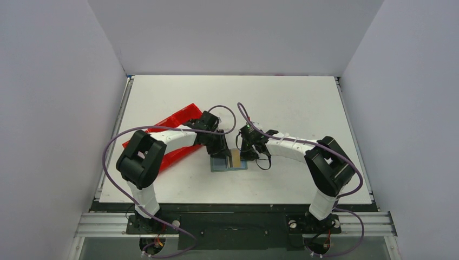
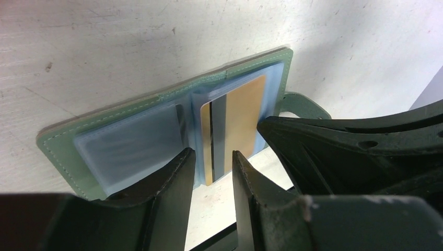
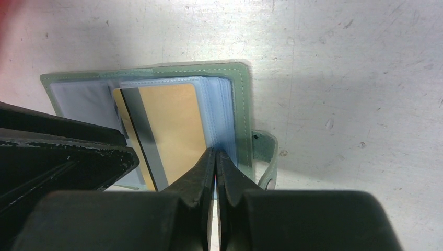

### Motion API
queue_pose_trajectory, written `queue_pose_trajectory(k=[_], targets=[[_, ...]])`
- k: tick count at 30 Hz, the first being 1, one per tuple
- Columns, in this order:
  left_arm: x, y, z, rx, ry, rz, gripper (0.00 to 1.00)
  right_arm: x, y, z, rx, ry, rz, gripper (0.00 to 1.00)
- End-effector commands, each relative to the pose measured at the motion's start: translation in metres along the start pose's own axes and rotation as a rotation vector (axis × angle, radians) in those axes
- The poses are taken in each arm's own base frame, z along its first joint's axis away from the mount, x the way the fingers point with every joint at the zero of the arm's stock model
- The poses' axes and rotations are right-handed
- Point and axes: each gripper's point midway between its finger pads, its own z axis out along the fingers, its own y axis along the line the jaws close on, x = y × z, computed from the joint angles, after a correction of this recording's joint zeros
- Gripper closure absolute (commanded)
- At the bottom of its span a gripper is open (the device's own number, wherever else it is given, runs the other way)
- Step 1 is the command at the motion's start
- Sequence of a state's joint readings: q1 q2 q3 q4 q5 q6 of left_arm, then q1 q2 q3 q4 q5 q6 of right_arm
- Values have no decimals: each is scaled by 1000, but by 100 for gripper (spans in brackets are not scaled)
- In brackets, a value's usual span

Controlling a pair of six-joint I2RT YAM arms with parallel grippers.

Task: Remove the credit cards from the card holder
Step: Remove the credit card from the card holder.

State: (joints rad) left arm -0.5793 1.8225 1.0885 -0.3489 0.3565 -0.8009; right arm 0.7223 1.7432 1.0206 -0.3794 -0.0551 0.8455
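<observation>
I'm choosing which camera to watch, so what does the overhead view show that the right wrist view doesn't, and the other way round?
Only the overhead view shows both arms end to end, the left arm and the right arm, and, clearly, the red tray beside the left one. Only the right wrist view shows the right gripper pinched shut at a corner of the gold card, and the strap. Both show the open card holder with that card in it.

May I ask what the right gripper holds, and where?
Right gripper is shut over the card holder's right part: on gold card or clear sleeve, cannot tell.
</observation>
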Motion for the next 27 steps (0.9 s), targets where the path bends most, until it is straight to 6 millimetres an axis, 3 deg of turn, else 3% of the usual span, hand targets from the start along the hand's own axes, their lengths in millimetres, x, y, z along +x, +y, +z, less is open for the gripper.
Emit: queue_pose_trajectory(k=[1,11,27], targets=[[-10,-15,-5,77,-35,10,71,7,-11,9,58,1,-27,100],[-9,-13,-5,96,-35,-9,79,19,-24,16,103,38,-36,100],[-4,-11,0,145,-30,-32,82,25,-31,23,125,60,-39,100]])
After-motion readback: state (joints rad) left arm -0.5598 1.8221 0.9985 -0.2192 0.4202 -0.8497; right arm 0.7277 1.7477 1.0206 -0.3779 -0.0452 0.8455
